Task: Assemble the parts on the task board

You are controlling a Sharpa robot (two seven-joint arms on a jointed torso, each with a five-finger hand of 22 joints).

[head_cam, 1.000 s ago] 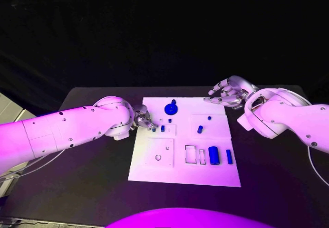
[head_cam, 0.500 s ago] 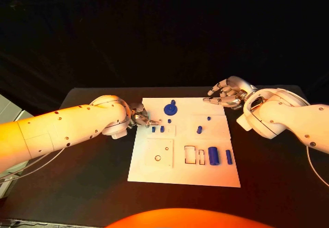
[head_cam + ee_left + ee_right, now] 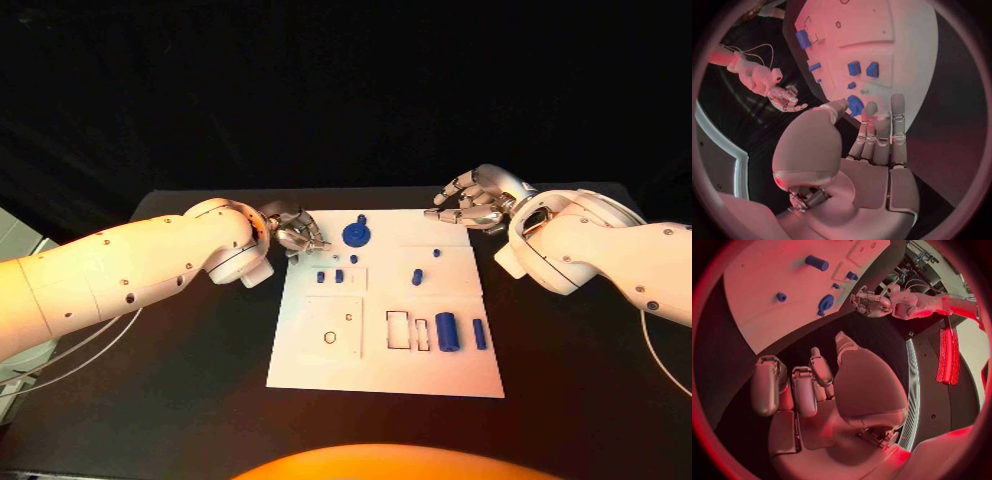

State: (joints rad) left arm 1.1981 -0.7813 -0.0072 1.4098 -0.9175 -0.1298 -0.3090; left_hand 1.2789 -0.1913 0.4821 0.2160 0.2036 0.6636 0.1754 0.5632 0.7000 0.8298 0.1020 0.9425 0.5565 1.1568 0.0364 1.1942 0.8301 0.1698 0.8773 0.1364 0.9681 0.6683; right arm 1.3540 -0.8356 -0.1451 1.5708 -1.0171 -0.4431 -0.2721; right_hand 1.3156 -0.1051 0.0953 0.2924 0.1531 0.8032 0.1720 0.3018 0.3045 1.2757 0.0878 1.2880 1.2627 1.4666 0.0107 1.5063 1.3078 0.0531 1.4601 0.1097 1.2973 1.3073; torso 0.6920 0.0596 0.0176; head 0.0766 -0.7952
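— Where's the left hand (image 3: 296, 236) right now?

— At the task board (image 3: 325, 365), over its far left corner, just beside the round blue part (image 3: 356, 234). Fingers straight and close together, nothing in them.

— And the right hand (image 3: 472, 203)?

— Off the board's far right corner, above the black table (image 3: 173, 400), fingers loosely curled, empty too.

— The other parts?

— Small blue pieces (image 3: 415, 276) mid-board; a blue cylinder (image 3: 447, 331) nearer the front edge.

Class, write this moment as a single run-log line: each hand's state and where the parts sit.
left hand: open, over task board's far left edge | right hand: open, off far right corner | blue parts: on board, none held
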